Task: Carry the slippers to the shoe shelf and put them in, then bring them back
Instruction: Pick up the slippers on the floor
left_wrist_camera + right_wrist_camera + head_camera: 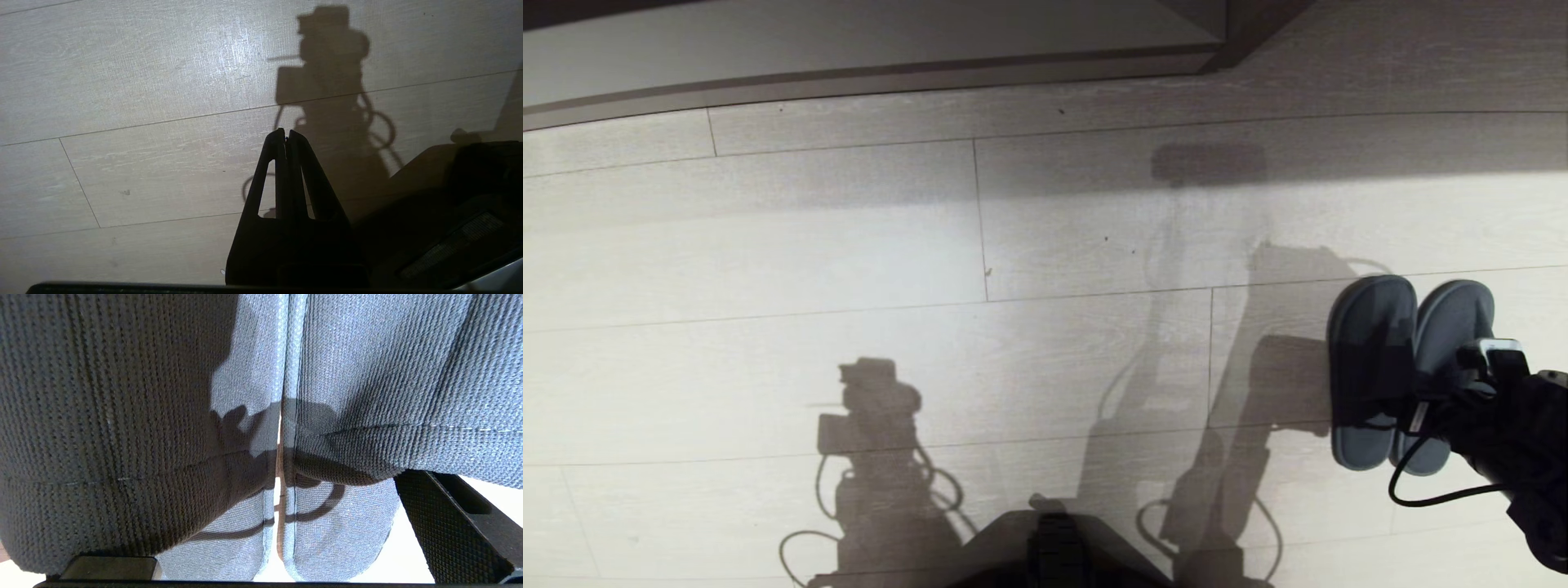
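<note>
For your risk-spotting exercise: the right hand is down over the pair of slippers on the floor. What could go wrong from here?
1. The right hand stands open over both slippers; closing could catch one and leave the other.
2. The loose black cable hangs beside the heels and might snag.
3. The soft fabric may fold and slip.

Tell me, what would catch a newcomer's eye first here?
A pair of flat grey fabric slippers lies side by side on the pale wood-plank floor at the right, with the black right gripper open over their straps. Robot shadows stretch across the planks.
</note>
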Controlling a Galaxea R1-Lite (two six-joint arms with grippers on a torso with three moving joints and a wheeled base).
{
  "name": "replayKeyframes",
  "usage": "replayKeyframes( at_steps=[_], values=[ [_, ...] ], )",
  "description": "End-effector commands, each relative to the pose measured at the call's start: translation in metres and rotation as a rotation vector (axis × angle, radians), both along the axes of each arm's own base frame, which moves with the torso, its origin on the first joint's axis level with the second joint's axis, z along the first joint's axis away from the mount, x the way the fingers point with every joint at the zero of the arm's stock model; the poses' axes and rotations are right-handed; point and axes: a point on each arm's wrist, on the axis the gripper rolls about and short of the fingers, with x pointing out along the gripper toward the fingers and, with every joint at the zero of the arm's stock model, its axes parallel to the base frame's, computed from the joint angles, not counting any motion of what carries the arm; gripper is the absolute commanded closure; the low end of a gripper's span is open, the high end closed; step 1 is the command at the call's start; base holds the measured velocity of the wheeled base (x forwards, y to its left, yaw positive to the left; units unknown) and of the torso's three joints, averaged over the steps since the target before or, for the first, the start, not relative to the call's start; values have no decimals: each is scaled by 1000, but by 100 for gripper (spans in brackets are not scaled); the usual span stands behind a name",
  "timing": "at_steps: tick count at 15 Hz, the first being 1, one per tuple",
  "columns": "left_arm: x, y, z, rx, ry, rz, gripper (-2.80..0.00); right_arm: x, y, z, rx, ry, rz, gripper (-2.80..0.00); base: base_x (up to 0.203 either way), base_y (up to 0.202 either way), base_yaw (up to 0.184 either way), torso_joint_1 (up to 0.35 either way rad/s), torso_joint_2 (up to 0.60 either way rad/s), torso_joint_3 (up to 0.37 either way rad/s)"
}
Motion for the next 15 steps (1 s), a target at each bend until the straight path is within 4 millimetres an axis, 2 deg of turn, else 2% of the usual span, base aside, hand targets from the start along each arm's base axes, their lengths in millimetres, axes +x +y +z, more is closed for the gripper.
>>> replayKeyframes(
  at_steps=[1, 4, 7, 9, 13, 15],
  values=[
    [1, 0, -2, 0, 6, 0, 0, -5, 3, -4, -4, 26, 15, -280, 0, 0, 0, 0, 0, 0],
    [1, 0, -2, -2, 7, 0, 0, -13, 7, -11, -15, 70, 42, -280, 0, 0, 0, 0, 0, 0],
    [1, 0, -2, -5, 6, 2, 0, -13, 7, -8, -34, 64, 56, -280, 0, 0, 0, 0, 0, 0],
    [1, 0, -2, -5, 7, 2, 0, -9, 5, 0, -59, 29, 55, -280, 0, 0, 0, 0, 0, 0],
    [1, 0, -2, -2, 7, 0, 0, 7, -4, -1, -82, -2, 49, -280, 0, 0, 0, 0, 0, 0],
    [1, 0, -2, -2, 7, 0, 0, 6, -3, 7, -91, -27, 57, -280, 0, 0, 0, 0, 0, 0]
  ],
)
